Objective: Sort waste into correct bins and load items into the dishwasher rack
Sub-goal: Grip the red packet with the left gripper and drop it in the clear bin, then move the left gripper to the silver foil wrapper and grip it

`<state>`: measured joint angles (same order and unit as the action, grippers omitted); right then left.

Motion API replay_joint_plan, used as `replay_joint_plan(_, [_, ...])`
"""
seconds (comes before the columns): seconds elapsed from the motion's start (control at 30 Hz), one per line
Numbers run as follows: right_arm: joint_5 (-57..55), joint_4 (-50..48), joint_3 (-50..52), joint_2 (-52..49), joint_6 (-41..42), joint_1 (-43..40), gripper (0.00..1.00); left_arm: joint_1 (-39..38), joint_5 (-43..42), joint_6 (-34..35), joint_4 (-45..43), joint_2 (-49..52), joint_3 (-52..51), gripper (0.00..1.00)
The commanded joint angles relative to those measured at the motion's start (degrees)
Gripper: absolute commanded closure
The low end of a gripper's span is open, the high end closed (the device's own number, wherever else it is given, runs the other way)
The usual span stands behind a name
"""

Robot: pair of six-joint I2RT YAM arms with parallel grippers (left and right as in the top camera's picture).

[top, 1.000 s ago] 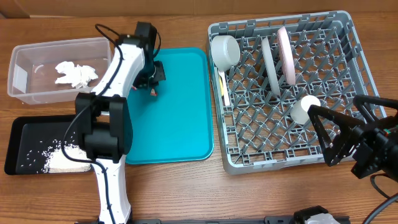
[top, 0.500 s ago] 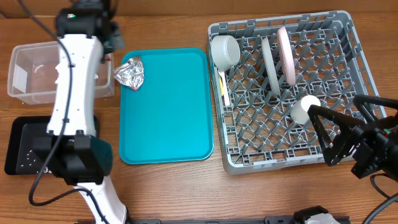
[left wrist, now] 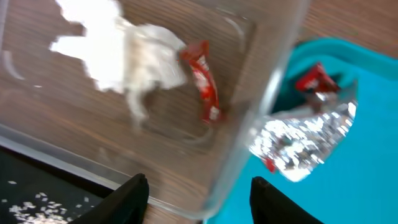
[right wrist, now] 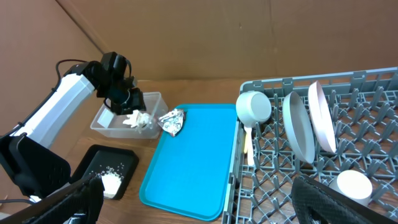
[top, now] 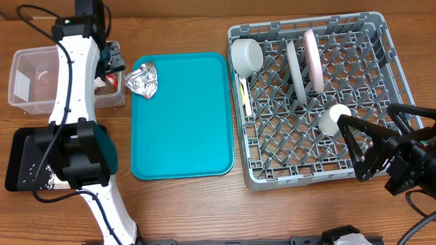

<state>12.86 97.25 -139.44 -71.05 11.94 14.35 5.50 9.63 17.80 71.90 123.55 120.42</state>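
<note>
Overhead, a wooden table (top: 204, 211) meets a brown board wall (right wrist: 217, 37); both arms' jaws gape apart, holding nothing.

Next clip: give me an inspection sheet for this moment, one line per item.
Surface: wooden table, teal tray at centre.
Job's things: napkin and red wrapper scrap in clear tub; foil wrapper on teal tray's corner; rice in black tray; grey plate, pale plate, bowl, cup, yellow spoon in rack; fork not made out.
Clutter: nothing seen.
Claws: left claw open, empty, over tub; right claw open, empty, beside rack.
Cables: black cable by left arm.
Surroundings: brown wall.
</note>
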Motion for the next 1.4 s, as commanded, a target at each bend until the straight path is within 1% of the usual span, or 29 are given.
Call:
replay_joint_plan(0.0, [-0.42, -0.22, -0.13, 0.04, 0.09, 0.22, 0.00, -3.89, -3.37, -2.86, -0.50, -1.31, 0.59, 0.45])
replay_joint_plan(0.07, [-0.42, -0.22, -0.13, 0.04, 0.11, 0.22, 0.00, -5.90, -2.93, -4.59, -1.68, -0.48, 0.44, 0.44])
replay_joint_plan(0.17, [-0.42, -0.22, -0.13, 0.04, 0.11, 0.22, 0.00, -8.37, -1.20, -5.01, -2.78, 0.94, 0.44, 0.44])
replay_joint_plan(0.33, [-0.42, -0.22, -0.13, 0.04, 0.09, 0.22, 0.00, -12.48, 6.27, -4.92, -2.93, 5.11, 0.42, 0.45])
replay_joint_plan(0.4, [-0.42, -0.22, -0.13, 0.04, 0.09, 0.22, 0.00, -13.77, 10.86, -3.28, -3.13, 7.48, 0.42, 0.44])
replay_joint_plan(0.43, [-0.42, -0.22, -0.13, 0.04, 0.09, 0.22, 0.00, -14.47, 14.29, -1.27, -3.13, 9.53, 0.42, 0.43])
replay_joint_plan(0.47, [-0.42, -0.22, -0.13, 0.04, 0.09, 0.22, 0.00, -14.60, 15.67, 0.20, -3.10, 10.62, 0.42, 0.43])
replay_joint_plan(0.53, [-0.42, -0.22, -0.13, 0.04, 0.11, 0.22, 0.00, -14.56, 15.89, 1.29, -3.80, 12.44, 0.42, 0.43])
replay_joint_plan(0.7, [-0.42, -0.22, -0.13, 0.04, 0.11, 0.22, 0.00, -14.53, 15.85, 1.01, -6.43, 15.06, 0.42, 0.45])
replay_joint_plan(0.73, [-0.42, -0.22, -0.13, 0.04, 0.11, 0.22, 0.00, -14.56, 15.85, 1.03, -6.78, 15.65, 0.44, 0.49])
replay_joint_plan(0.87, [-0.42, -0.22, -0.13, 0.04, 0.09, 0.22, 0.00, -14.53, 15.45, 1.05, -7.39, 16.96, 0.44, 0.57])
replay_joint_plan(0.93, [-0.42, -0.22, -0.13, 0.04, 0.11, 0.22, 0.00, -14.53, 14.38, 1.05, -7.50, 17.66, 0.42, 0.67])
replay_joint_plan(0.97, [-0.42, -0.22, -0.13, 0.04, 0.09, 0.22, 0.00, -14.53, 13.81, 1.05, -7.41, 17.86, 0.44, 0.77])
replay_joint_plan(1.0, [-0.42, -0.22, -0.13, 0.04, 0.11, 0.22, 0.00, -14.56, 13.33, 1.05, -7.37, 17.94, 0.42, 0.84])
replay_joint_plan(1.03, [-0.42, -0.22, -0.13, 0.04, 0.09, 0.22, 0.00, -14.78, 13.22, 1.05, -7.21, 17.90, 0.44, 0.94])
replay_joint_plan(1.07, [-0.42, -0.22, -0.13, 0.04, 0.09, 0.22, 0.00, -14.95, 13.29, 1.03, -6.95, 17.79, 0.48, 0.96])
replay_joint_plan(1.27, [-0.42, -0.22, -0.13, 0.04, 0.09, 0.22, 0.00, -15.50, 13.46, 1.09, -4.04, 17.27, 0.50, 0.96])
replay_joint_plan(1.37, [-0.42, -0.22, -0.13, 0.04, 0.09, 0.22, 0.00, -15.82, 14.78, 2.84, -1.46, 16.65, 0.50, 0.96])
